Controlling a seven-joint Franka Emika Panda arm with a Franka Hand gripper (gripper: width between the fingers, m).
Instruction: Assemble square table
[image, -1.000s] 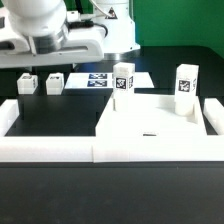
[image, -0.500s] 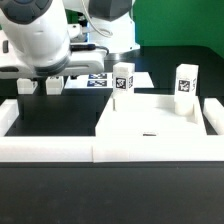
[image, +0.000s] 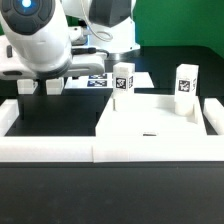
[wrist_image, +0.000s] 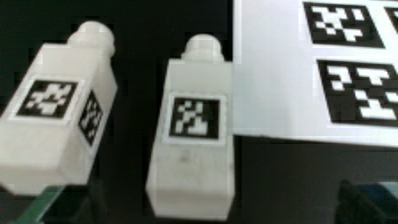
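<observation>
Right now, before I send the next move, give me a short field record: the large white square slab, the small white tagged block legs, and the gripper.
slab: large white square plastic slab, flat, by the long low white border wall
upright legs: two small white tagged block legs at the slab's far corners; seating unclear
loose legs: two lying side by side, apart, beside the marker board
gripper: two-finger gripper open above the loose legs, holding nothing
</observation>
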